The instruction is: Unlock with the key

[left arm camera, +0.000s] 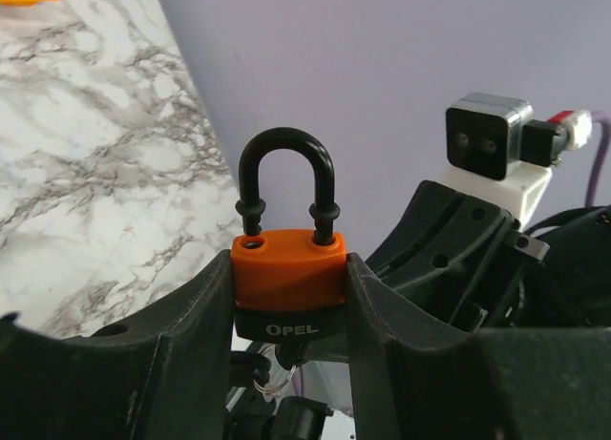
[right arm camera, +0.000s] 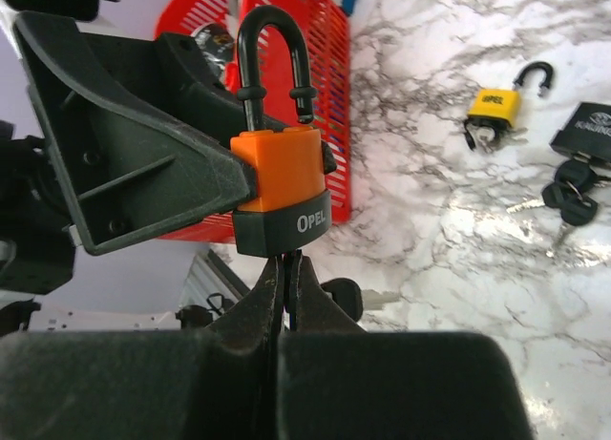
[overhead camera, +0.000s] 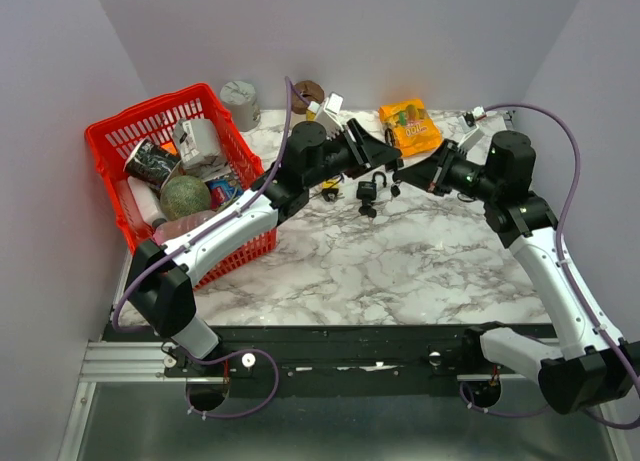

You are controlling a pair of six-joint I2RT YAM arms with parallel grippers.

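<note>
An orange padlock (left arm camera: 289, 268) with a black base marked OPEL is clamped by its sides in my left gripper (left arm camera: 289, 280), held above the table's far middle. Its black shackle (left arm camera: 285, 163) points up. One leg sits in the body and the other ends just above its hole. My right gripper (right arm camera: 288, 266) is shut right under the padlock (right arm camera: 282, 178), pinching the thin key (right arm camera: 290, 261) that goes into the base. A wire ring (left arm camera: 272, 381) hangs below the lock. In the top view the left gripper (overhead camera: 385, 159) and the right gripper (overhead camera: 410, 173) meet tip to tip.
A yellow padlock (right arm camera: 494, 108) with an open shackle and a black padlock (right arm camera: 587, 135) with keys (right arm camera: 570, 197) lie on the marble. A red basket (overhead camera: 175, 176) full of items stands at the left. An orange packet (overhead camera: 410, 126) lies by the back wall.
</note>
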